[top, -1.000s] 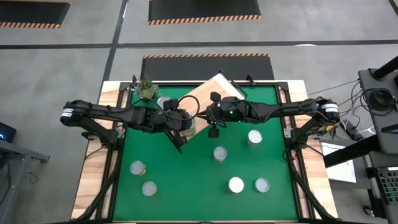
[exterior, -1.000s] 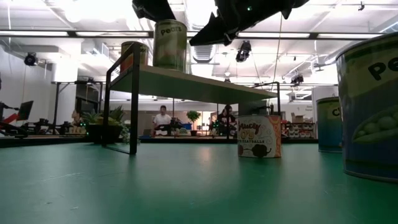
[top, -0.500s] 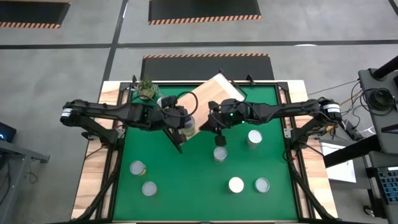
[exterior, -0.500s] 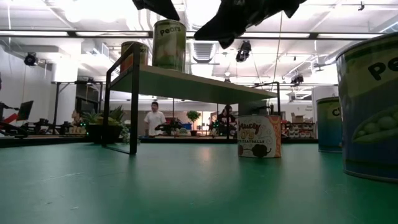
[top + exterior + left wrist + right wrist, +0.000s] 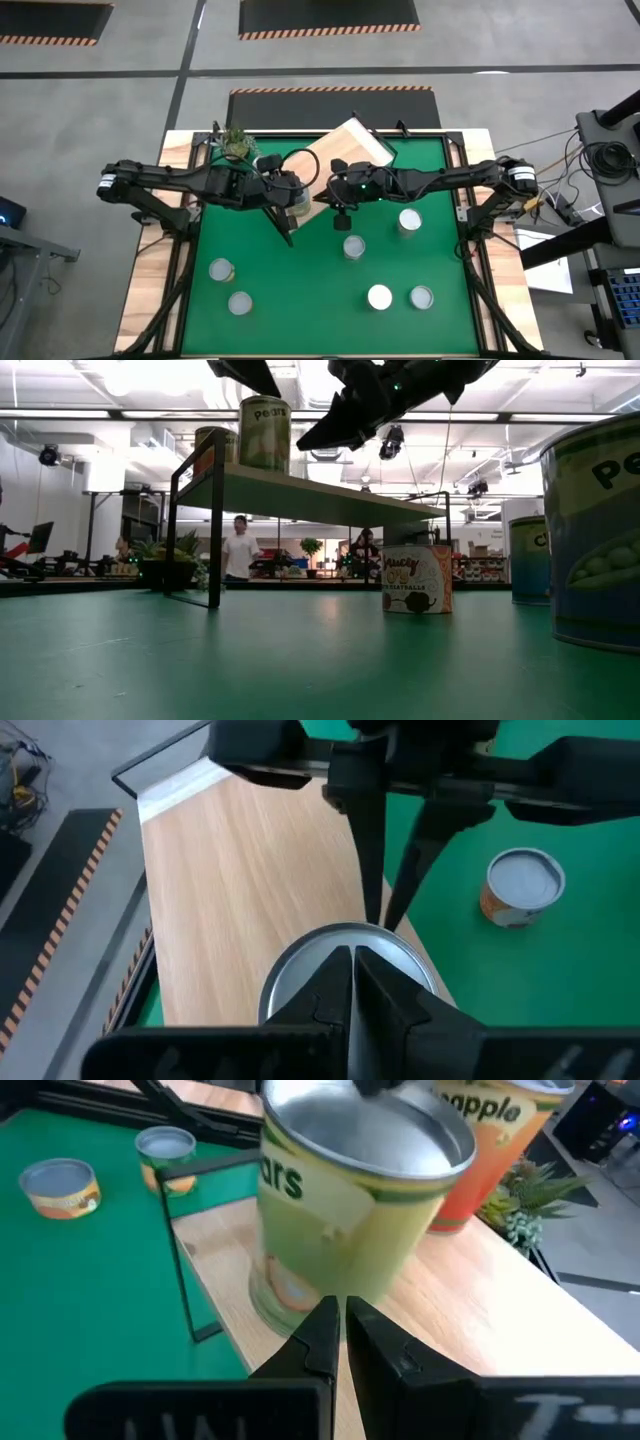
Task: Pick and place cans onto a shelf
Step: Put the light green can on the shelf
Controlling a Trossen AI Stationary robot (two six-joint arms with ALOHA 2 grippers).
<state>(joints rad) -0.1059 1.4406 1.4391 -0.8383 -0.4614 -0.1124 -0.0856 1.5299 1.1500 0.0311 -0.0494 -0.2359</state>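
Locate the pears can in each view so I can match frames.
High: pears can at the shelf end nearest the left arm, mostly under the left gripper.
Low: upright on the shelf top.
Left wrist: silver lid just beyond the shut fingers.
Right wrist: large, centre, beside an orange can.
Shared landmark: the light-wood shelf.

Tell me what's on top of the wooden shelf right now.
Two cans stand on the shelf: a pears can near its front corner and an orange-labelled can behind it. In the high view the arms hide most of the board's near end.
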